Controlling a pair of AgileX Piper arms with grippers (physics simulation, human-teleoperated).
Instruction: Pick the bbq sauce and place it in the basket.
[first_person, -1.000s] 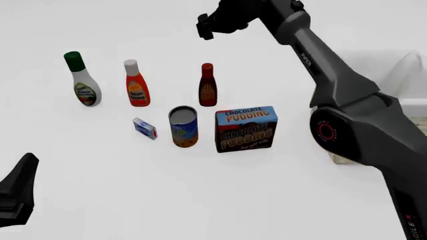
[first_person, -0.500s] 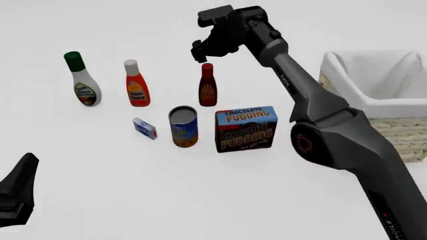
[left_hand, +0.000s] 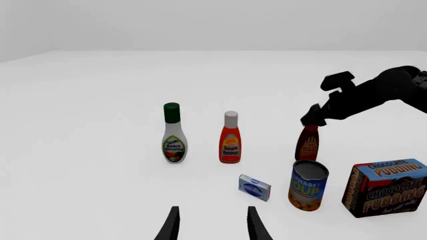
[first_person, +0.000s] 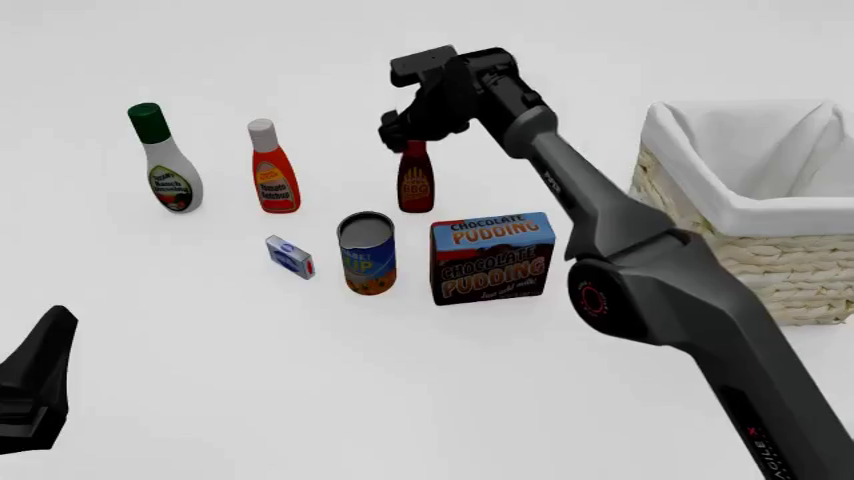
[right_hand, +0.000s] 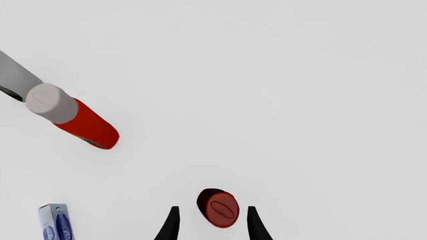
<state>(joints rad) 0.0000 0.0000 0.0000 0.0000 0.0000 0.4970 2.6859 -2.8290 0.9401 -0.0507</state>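
The bbq sauce (first_person: 415, 183), a slim dark bottle with an orange-tan label, stands upright behind the soup can. My right gripper (first_person: 400, 135) hangs directly over it, open, fingers on either side of the red cap. In the right wrist view the cap (right_hand: 219, 207) sits between the two fingers (right_hand: 172, 225) with a gap on each side. The left wrist view shows the bottle (left_hand: 308, 145) under the right gripper (left_hand: 317, 114). The wicker basket (first_person: 761, 265) with white liner stands at the right. My left gripper (first_person: 40, 385) is open, low at the near left, holding nothing.
A white bottle with green cap (first_person: 167, 165) and an orange-red bottle with white cap (first_person: 272, 170) stand left of the bbq sauce. In front are a small blue box (first_person: 290, 256), a soup can (first_person: 367, 252) and a chocolate pudding box (first_person: 491, 257).
My right arm has swung left and come down until its gripper straddles the bbq sauce cap, uncovering the basket. The left arm has stayed still.
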